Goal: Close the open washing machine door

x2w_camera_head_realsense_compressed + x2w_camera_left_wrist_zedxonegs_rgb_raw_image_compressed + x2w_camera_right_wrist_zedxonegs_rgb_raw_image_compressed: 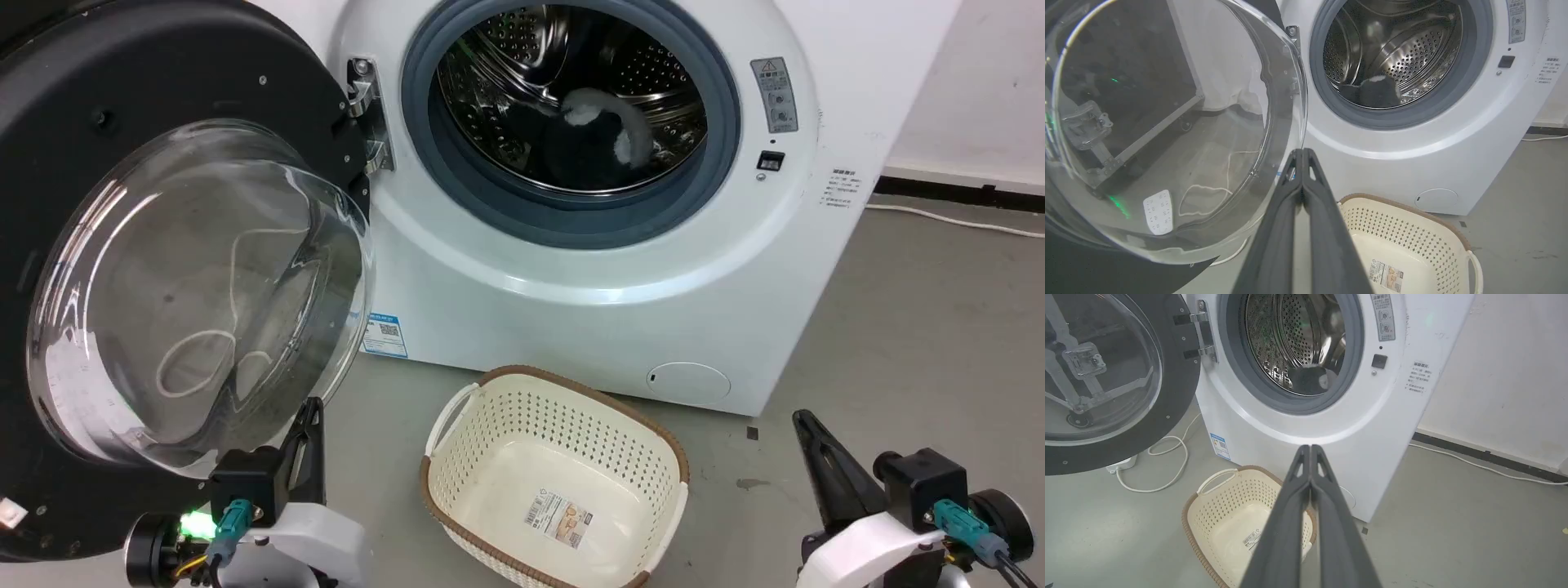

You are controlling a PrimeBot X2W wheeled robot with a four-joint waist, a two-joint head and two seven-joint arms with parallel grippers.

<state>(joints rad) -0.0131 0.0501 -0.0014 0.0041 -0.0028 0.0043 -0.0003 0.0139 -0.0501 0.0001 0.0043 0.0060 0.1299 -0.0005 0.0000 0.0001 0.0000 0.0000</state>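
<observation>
The washing machine door [175, 278] is swung wide open, out to the left of the washing machine [588, 318]. It hangs on its metal hinge [365, 114] and its inside faces me, so the big clear glass bowl [1167, 134] bulges my way inside the black rim. The steel drum [563, 82] is open to see, with a grey ring [571, 224] around it and a dark thing [571, 155] with a white patch lying at its bottom.

My left gripper [311, 411] is low on the left. Its two fingers are pressed tight together and hold nothing. The tips sit right by the lower right edge of the glass bowl; I cannot tell if they touch it. My right gripper [804, 420] is low on the right, over the grey floor [914, 327], well apart from the door. Its fingers are pressed together too, with nothing in them.

A cream basket [571, 420] with little holes stands on the floor just in front of the machine, between my two grippers. A white cord [1147, 491] lies on the floor below the open door.
</observation>
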